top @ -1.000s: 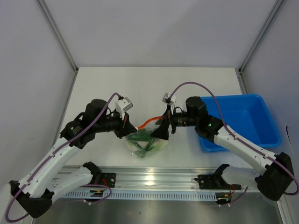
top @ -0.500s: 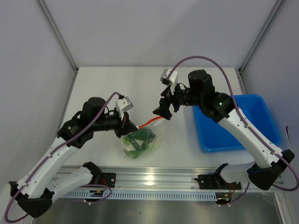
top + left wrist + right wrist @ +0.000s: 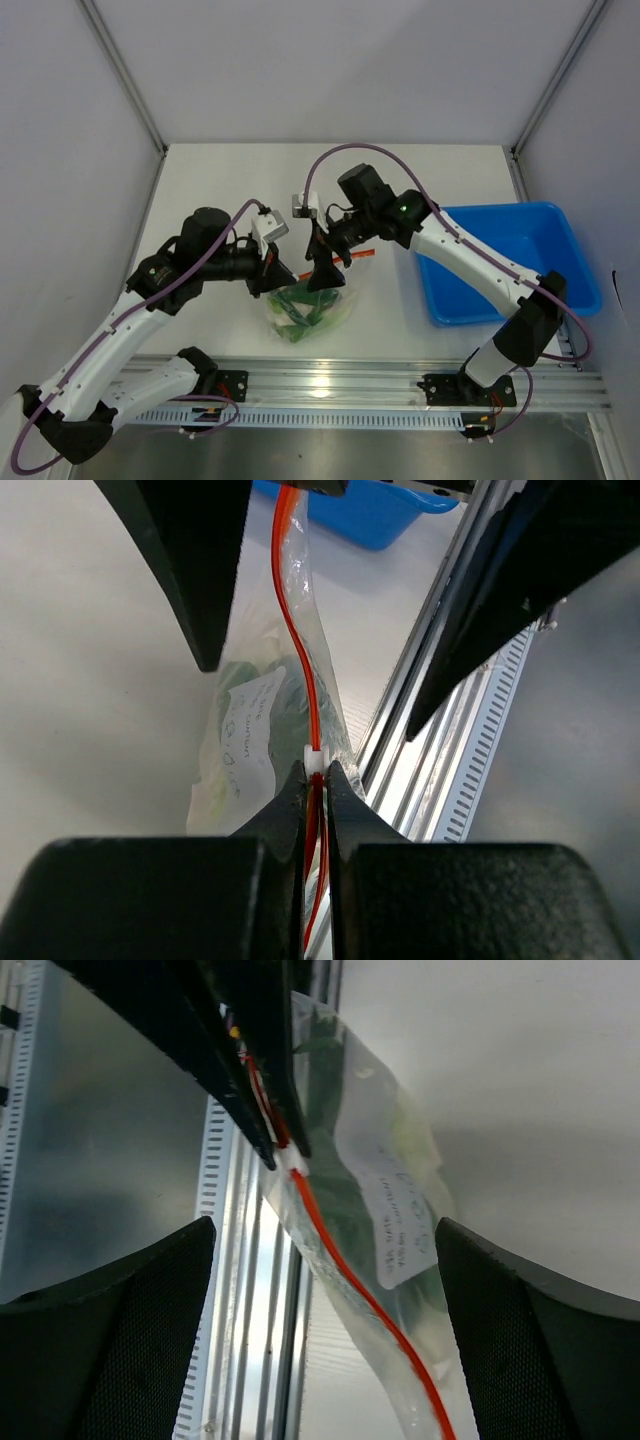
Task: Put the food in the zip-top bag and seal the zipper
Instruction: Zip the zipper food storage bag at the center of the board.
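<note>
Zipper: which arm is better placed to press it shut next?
Right, probably. The left gripper is shut on the zipper, anchoring the bag; the right gripper stands open astride the zipper, free to close and slide.

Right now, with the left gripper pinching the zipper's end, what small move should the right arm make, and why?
Probably close the right gripper on the zipper just beside the left gripper. Its jaws stand open astride the orange strip, the food is inside the bag, and the left's pinch anchors one end.
</note>
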Controlling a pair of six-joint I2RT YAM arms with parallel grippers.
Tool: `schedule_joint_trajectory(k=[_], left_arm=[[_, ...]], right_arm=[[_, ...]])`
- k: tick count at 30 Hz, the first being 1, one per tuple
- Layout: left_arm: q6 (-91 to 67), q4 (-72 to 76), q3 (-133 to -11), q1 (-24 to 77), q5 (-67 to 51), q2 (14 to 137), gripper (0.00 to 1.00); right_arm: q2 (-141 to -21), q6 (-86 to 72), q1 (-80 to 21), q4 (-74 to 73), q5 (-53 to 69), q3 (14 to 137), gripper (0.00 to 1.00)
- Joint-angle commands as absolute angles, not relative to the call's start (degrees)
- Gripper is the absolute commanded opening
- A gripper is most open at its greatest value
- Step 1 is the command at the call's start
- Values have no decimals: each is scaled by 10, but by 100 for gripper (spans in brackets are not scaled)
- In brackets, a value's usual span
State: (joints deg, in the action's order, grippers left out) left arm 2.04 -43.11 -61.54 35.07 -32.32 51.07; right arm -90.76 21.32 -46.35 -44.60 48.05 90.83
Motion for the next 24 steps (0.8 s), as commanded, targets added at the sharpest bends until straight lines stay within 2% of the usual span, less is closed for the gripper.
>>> schedule_joint_trajectory(k=[1, 3, 8, 12, 15, 16, 24], left_arm=[[33, -408, -638, 346, -346, 504, 1], [33, -406, -640, 347, -348, 502, 1], [26, -401, -643, 347, -357, 498, 1], [21, -396, -642, 346, -362, 494, 1], [18, -394, -639, 346, -359, 491, 0], [18, -395, -640, 347, -356, 491, 1], [3, -425, -624, 346, -215, 467, 1]], right_arm=[[-903, 228, -477, -449, 548, 916, 91], [-911, 229, -484, -451, 547, 909, 87], [-924, 215, -504, -436, 543, 886, 60], [-923, 195, -512, -392, 508, 854, 49], [-910, 155, -515, -339, 462, 834, 7], [-904, 147, -514, -328, 447, 819, 0], [-840, 62, -509, -249, 282, 741, 0]])
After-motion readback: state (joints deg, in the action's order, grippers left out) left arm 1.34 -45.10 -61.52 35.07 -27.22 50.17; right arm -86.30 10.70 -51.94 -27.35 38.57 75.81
